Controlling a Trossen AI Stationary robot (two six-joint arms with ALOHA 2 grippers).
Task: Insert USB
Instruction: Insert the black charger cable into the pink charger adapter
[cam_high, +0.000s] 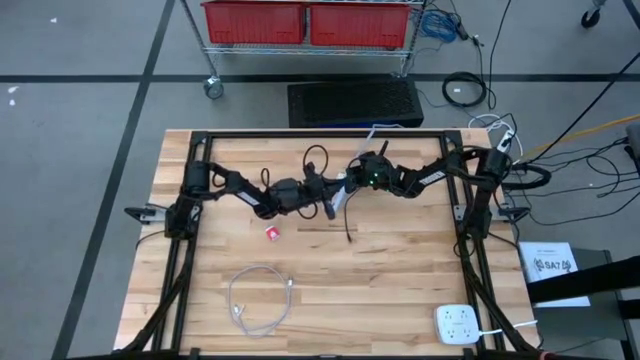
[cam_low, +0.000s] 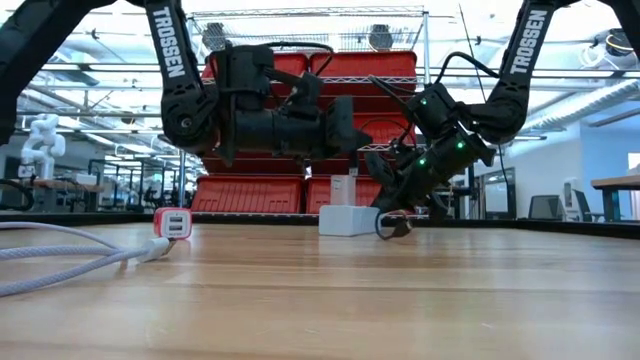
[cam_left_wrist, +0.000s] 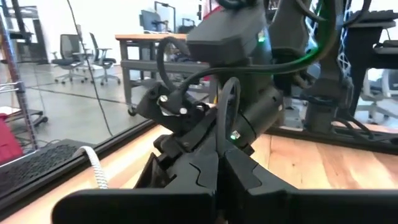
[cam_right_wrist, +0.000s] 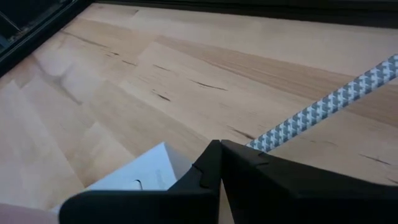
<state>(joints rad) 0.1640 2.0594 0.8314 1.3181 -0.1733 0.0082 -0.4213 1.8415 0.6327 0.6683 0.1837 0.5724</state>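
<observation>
My left gripper (cam_high: 331, 203) and right gripper (cam_high: 347, 192) met mid-table — both pinched closed, right one beside a braided cable (cam_right_wrist: 323, 107), white charger block (cam_right_wrist: 140, 174) beneath.

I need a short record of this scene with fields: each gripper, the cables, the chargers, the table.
left gripper: fingers shut, at table centre, raised
right gripper: fingers shut, meeting the left one, angled down
white cable: loose coil, near edge, untouched
braided cable: runs beside the right gripper's fingers; whether gripped is unclear
red charger: on the wood, near centre
white charger: near right corner
table: light wood
</observation>
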